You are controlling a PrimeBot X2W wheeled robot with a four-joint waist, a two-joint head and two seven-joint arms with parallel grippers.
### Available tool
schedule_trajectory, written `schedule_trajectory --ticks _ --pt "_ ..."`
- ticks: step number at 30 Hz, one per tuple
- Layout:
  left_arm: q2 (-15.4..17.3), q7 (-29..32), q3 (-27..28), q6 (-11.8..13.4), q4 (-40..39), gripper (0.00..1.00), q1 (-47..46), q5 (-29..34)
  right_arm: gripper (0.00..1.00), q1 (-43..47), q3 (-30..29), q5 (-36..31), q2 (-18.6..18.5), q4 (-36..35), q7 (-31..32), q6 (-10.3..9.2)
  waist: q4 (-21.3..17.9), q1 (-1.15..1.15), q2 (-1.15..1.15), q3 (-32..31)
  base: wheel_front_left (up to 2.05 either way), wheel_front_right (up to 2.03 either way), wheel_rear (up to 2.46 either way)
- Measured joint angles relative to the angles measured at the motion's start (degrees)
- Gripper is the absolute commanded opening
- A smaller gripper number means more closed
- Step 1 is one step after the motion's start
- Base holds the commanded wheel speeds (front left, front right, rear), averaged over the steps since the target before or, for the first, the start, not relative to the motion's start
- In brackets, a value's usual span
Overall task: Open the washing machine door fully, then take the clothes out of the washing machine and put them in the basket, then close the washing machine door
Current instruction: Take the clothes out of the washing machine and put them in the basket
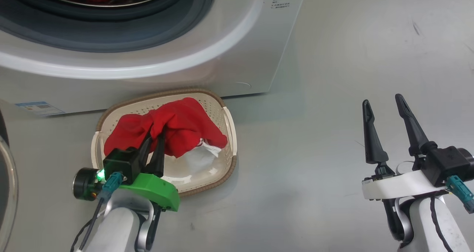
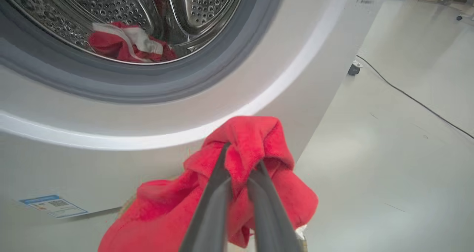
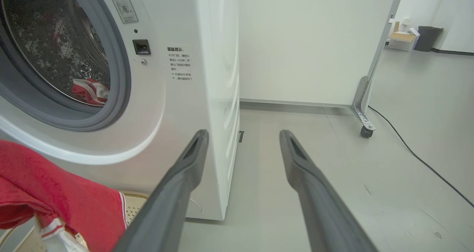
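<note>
"Red fabric is pinched between the narrowly closed fingers of the left gripper (image 1: 154,139), is that right?"

"It is. The garment (image 1: 185,122) is held bunched over the basket (image 1: 177,93), with its lower folds and white trim draped inside. It has not been let go."

"Where is the basket placed?"

"On the floor, against the front of the washing machine (image 1: 229,52), below the drum opening."

"And the right gripper (image 1: 382,99)?"

"It is held spread wide and empty above the floor, well off to the right of the basket."

"How much of the job can be counted as done?"

"The opening is unobstructed, and a curved glass edge taken to be the washing machine door (image 1: 5,192) is seen at the head view's left edge, so the opening step is judged complete. One piece is all but delivered. More red-and-white clothes (image 2: 126,44) are seen lying at the bottom of the drum, so at least one further trip is expected, and the door is yet to be shut."
</note>
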Motion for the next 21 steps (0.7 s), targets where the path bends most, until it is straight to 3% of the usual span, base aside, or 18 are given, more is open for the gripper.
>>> schedule_trajectory --ticks 21 --pt "0.63 8.73 3.63 -0.47 20.09 0.0 -11.96 -2.79 1.0 -5.21 1.47 2.03 0.46 -1.97 0.0 0.46 -5.69 0.0 0.0 10.98 0.0 0.0 0.0"
